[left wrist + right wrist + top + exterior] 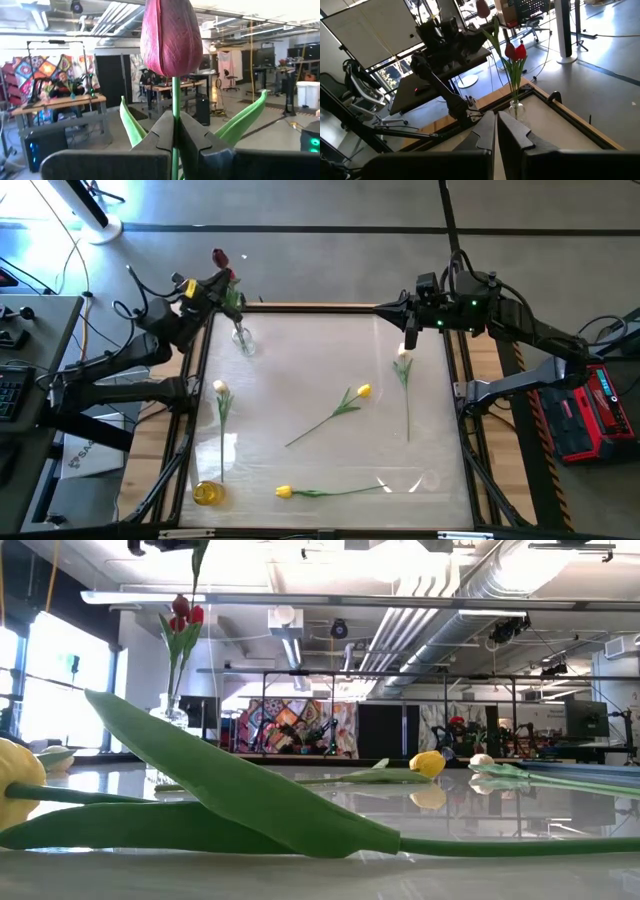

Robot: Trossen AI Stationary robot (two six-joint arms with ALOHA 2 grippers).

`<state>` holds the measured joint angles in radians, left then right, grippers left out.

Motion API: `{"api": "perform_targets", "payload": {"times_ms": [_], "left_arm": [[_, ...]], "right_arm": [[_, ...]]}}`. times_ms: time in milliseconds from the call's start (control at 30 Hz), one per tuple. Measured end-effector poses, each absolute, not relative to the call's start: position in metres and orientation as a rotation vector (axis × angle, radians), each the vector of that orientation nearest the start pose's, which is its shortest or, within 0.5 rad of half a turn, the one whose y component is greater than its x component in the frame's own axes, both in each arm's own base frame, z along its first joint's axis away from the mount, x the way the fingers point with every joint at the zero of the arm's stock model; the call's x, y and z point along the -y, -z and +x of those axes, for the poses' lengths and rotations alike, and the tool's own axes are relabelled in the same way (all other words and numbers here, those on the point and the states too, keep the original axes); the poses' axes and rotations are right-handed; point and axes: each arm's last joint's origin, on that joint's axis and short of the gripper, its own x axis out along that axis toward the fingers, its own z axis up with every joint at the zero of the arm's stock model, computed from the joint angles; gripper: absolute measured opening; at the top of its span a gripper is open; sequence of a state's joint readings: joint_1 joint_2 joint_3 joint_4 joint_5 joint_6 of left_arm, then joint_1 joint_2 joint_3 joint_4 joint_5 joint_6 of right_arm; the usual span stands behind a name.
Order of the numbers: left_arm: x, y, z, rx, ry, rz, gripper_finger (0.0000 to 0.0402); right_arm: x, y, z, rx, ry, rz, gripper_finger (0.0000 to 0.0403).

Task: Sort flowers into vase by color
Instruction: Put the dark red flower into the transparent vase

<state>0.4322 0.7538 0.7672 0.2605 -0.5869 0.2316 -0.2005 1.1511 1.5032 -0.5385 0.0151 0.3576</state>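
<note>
Left end effector (pixel 172 142): clamped on maroon tulip (pixel 171 37) stem, above vase (pixel 243 340)
Right end effector (pixel 496 132): closed, empty, over desk (pixel 320 380)

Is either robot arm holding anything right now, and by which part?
The left pincer grips a dark maroon tulip by its stem, just below the head. The right pincer holds nothing.

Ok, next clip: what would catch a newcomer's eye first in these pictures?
Probably the dark maroon tulip, its stem pinched in the shut left gripper and held high near the clear vase at the table's far left corner, where red tulips already stand. Next, the flowers lying loose on the glossy table: yellow tulips mid-table and along the near edge, cream ones at left and right. The shut right gripper waits, empty, at the far right edge.
</note>
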Motion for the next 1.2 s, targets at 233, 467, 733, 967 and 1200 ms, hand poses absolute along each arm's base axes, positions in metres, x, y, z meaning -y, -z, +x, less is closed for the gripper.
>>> {"api": "perform_targets", "payload": {"times_ms": [233, 467, 733, 967, 1200], "left_arm": [[-0.088, -0.350, 0.134, 0.139, -1.081, 0.142, 0.0000], [-0.091, -0.333, 0.133, 0.095, -1.099, 0.147, 0.0000], [-0.096, -0.308, 0.134, 0.111, -1.088, 0.116, 0.0000], [-0.097, -0.279, 0.135, 0.102, -1.087, 0.042, 0.0008], [-0.096, -0.269, 0.133, 0.082, -1.096, 0.012, 0.0047]], "right_arm": [[0.044, -0.467, 0.212, -0.146, 0.246, 0.373, 0.0009], [0.044, -0.468, 0.212, -0.146, 0.246, 0.372, 0.0009], [0.044, -0.467, 0.212, -0.146, 0.246, 0.373, 0.0009], [0.044, -0.467, 0.212, -0.146, 0.246, 0.373, 0.0009], [0.044, -0.467, 0.212, -0.146, 0.246, 0.373, 0.0009]]}}
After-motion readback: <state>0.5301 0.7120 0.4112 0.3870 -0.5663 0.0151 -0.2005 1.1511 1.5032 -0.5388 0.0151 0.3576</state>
